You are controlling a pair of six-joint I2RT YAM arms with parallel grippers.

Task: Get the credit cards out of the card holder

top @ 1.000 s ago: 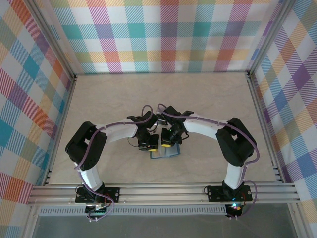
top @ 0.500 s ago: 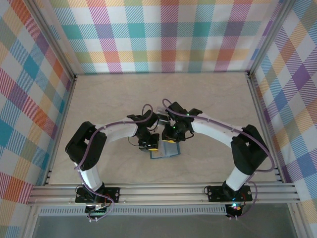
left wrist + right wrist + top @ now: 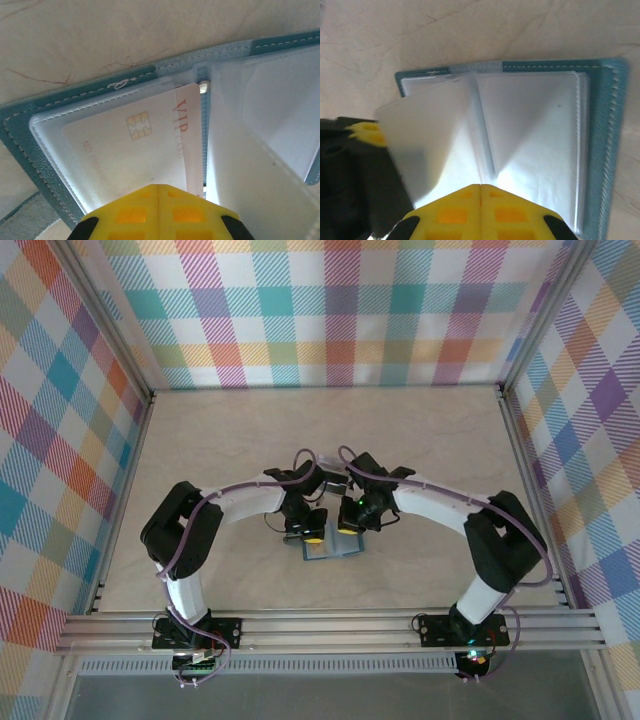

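Teal card holder [image 3: 331, 546] lying open on table [image 3: 420, 440] between grippers. VIP card [image 3: 150, 145] in clear sleeve, edge poking toward spine. Left gripper [image 3: 157, 190], right gripper [image 3: 481, 189]: jaws closed, nothing visibly gripped. Zero cards out; extraction all pending.

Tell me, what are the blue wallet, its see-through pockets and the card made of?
Wallet: likely leather or faux leather; grainy, matte, white stitching. Pockets: thin frosted plastic; light shows through. Card: probably stiff plastic; gold chip.
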